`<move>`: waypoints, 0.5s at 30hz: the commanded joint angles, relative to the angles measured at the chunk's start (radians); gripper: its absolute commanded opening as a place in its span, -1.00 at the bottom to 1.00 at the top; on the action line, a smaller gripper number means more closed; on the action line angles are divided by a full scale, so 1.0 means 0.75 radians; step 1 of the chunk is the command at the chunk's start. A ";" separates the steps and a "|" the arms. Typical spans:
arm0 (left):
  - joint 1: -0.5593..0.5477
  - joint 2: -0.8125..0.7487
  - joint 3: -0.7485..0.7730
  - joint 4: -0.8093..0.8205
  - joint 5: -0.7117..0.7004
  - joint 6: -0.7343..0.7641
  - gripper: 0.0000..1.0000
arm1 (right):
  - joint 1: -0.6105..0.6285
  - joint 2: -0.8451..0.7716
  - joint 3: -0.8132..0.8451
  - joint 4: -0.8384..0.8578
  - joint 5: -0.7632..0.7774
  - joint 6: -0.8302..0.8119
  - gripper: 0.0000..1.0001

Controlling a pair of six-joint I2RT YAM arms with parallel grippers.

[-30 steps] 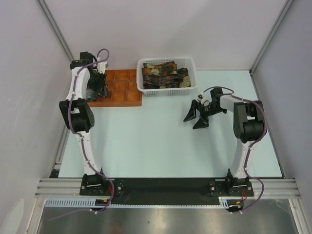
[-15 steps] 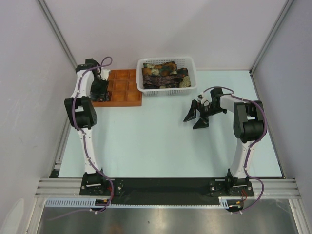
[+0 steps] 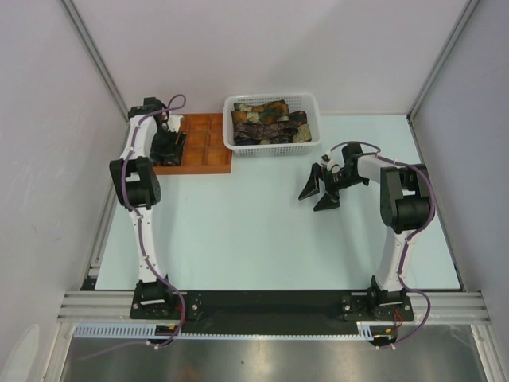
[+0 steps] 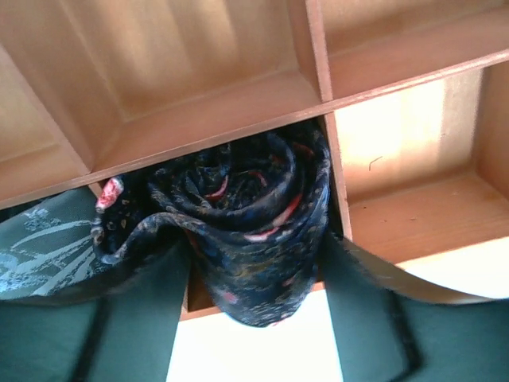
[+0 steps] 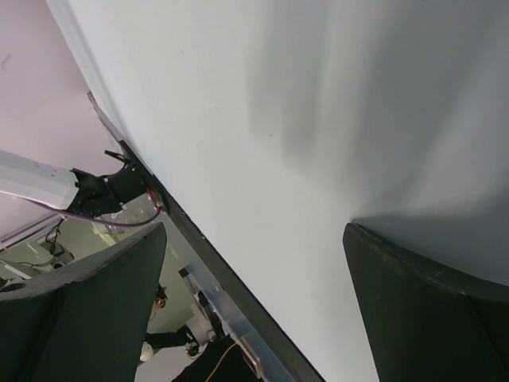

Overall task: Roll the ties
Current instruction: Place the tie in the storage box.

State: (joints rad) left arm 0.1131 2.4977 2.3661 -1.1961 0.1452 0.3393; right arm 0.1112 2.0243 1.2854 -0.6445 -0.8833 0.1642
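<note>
A rolled dark tie [image 4: 238, 199] with pink-red marks sits in a compartment at the near left of the orange tray [image 3: 208, 147]. My left gripper [image 3: 169, 146] reaches down into that compartment. In the left wrist view the gripper [image 4: 254, 248] has its fingers [image 4: 151, 318] pressed on both sides of the roll. Several green-gold-brown ties [image 3: 270, 126] lie piled in the white mesh basket [image 3: 270, 148]. My right gripper [image 3: 320, 191] is open and empty just above the table; in the right wrist view [image 5: 256, 231] bare table and the black front rail show between its jaws.
A green fabric with pale leaf marks [image 4: 40, 239] shows left of the roll, partly behind my finger. The tray's wooden dividers [image 4: 318, 87] close in the roll. The basket stands right of the tray, at the back. The black front rail [image 5: 207, 270] runs under the right gripper's view.
My left gripper has moved a little right, to the front and down with the rolled dark tie, from above the tray's left edge into the compartment. The right arm has not moved.
</note>
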 commanded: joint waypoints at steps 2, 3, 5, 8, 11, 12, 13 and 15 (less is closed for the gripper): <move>-0.026 -0.115 0.056 0.024 -0.022 0.020 0.60 | 0.024 0.042 0.002 -0.008 0.108 -0.041 0.99; -0.030 -0.129 0.054 0.026 -0.032 0.026 0.61 | 0.026 0.050 0.008 -0.012 0.108 -0.041 1.00; -0.038 -0.160 0.048 0.036 -0.044 0.020 0.66 | 0.028 0.056 0.023 -0.022 0.104 -0.051 0.99; -0.038 -0.193 0.040 0.055 -0.059 0.010 0.71 | 0.032 0.062 0.039 -0.032 0.102 -0.059 1.00; -0.038 -0.240 0.018 0.093 -0.077 0.012 0.94 | 0.032 0.066 0.051 -0.041 0.100 -0.072 0.99; -0.038 -0.264 0.007 0.106 -0.091 0.016 0.95 | 0.030 0.066 0.053 -0.043 0.100 -0.074 0.99; -0.040 -0.277 0.003 0.124 -0.101 0.016 0.99 | 0.032 0.064 0.055 -0.045 0.100 -0.074 0.99; -0.038 -0.299 0.003 0.134 -0.110 0.022 0.99 | 0.028 0.060 0.066 -0.047 0.102 -0.086 0.99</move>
State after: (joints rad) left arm 0.0872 2.3829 2.3657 -1.1477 0.0963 0.3424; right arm 0.1257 2.0380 1.3121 -0.6758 -0.8791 0.1513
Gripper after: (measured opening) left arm 0.991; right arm 0.993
